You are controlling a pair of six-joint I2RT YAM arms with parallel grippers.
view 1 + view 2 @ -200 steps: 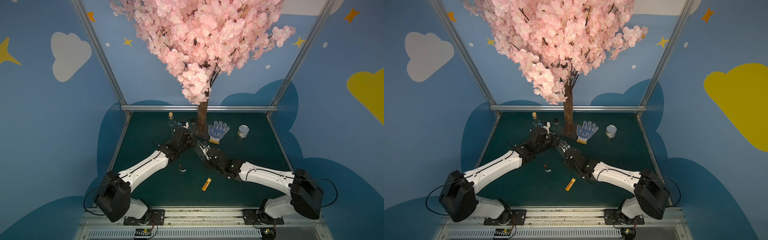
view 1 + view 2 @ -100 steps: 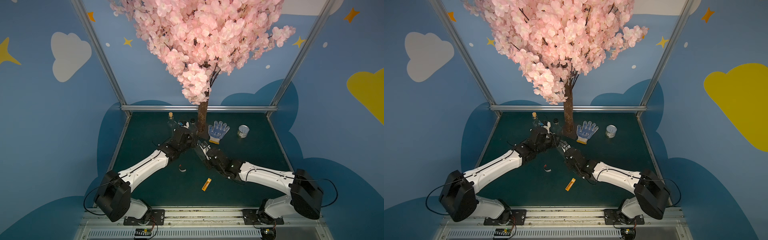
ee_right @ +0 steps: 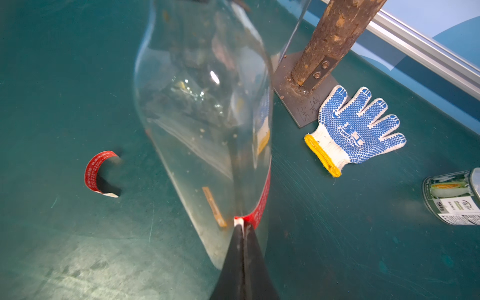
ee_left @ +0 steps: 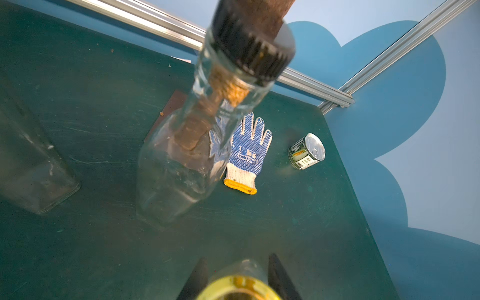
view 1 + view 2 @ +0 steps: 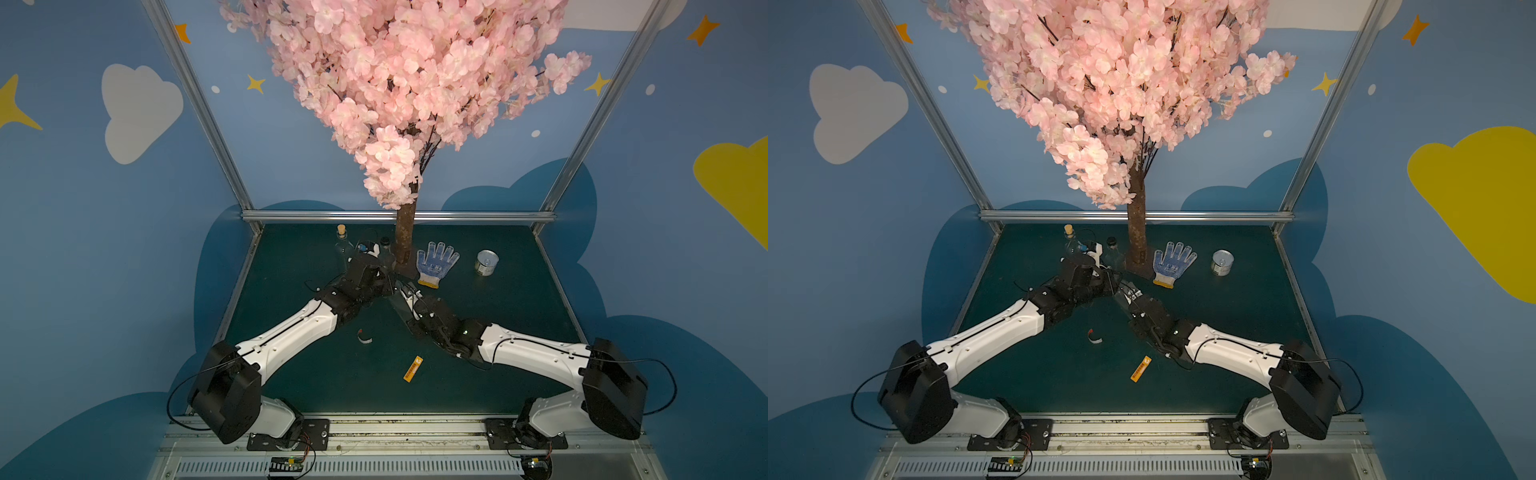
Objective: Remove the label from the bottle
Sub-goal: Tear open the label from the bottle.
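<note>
Bottle (image 3: 207, 104) at mid-frame in a top view (image 5: 398, 305), clear glass, slung tilted between the 2 arms over the green mat (image 5: 498, 353). Left gripper (image 4: 237, 265) clamped around its yellow-capped end, low centre of the left wrist view, 1 dark finger on either side. Right gripper (image 3: 242, 228) pinched tight on the white tip of the red label (image 3: 262, 200), with the strip clinging along the bottle's lower right edge.

Crowded up behind! Trunk (image 3: 332, 36) on its steel base plate (image 3: 291, 91) just beside the glass, upper right of the right wrist view. Blue-dotted glove (image 3: 355, 130) flat at that plate's corner, can (image 4: 307, 152) further right and apart from it. Black-capped bottle (image 4: 181, 155) looming across the centre of the left wrist view, directly ahead of the left gripper. Corked bottle (image 5: 341, 241) at the mat's upper left in a top view.

Down on the mat: torn red strip (image 3: 96, 171) curled at left of the right wrist view, orange strip (image 5: 412, 369) at lower centre in a top view, neither touching the arms.

Rail (image 5: 457, 216) closing the mat's top edge, close behind the trunk. Open green along the bottom edge and down the right side in both top views.
</note>
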